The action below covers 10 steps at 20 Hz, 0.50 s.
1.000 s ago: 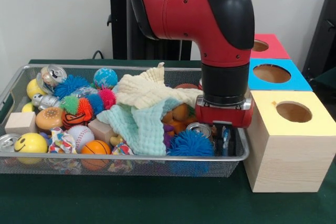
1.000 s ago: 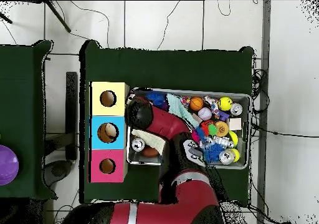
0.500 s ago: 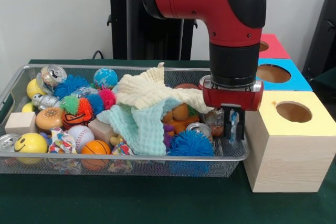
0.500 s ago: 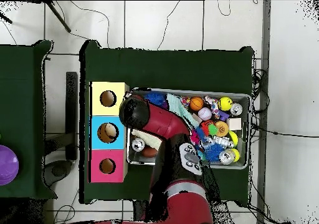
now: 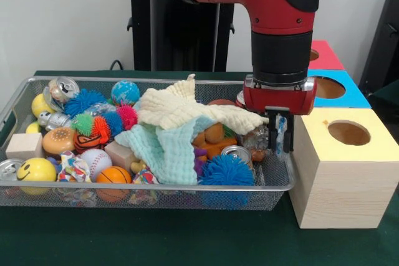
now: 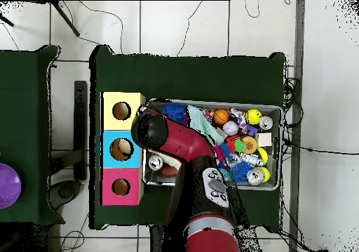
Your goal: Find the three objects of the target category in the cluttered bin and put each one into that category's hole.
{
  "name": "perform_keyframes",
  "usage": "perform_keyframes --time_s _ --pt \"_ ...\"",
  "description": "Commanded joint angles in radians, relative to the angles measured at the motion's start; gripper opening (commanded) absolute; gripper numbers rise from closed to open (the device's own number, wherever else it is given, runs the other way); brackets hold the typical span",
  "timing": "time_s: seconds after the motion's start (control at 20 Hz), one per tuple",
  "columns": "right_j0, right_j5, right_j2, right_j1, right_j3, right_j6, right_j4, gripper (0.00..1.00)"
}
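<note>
One arm [image 5: 274, 4] has risen from the wire bin [image 5: 156, 186] on the counter [image 5: 124, 235] and shifted toward the three boxes. Its hand [image 5: 274, 132] is clamped on a slim blue-and-white item [image 5: 257, 138], now clear of the clutter beside the yellow box [image 5: 340, 166], ready for transfer.

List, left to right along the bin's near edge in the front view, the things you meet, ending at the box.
Smiley ball → basketball → green cloth → blue spiky ball → yellow-topped box.
</note>
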Motion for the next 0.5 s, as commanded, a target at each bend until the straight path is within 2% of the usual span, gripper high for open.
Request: perform_keyframes --time_s 0.05,0.5 --pt "-0.029 0.093 0.073 -0.010 0.107 0.227 0.053 0.00" --pt "-0.013 0.166 0.042 -0.041 0.107 0.242 0.065 0.00"
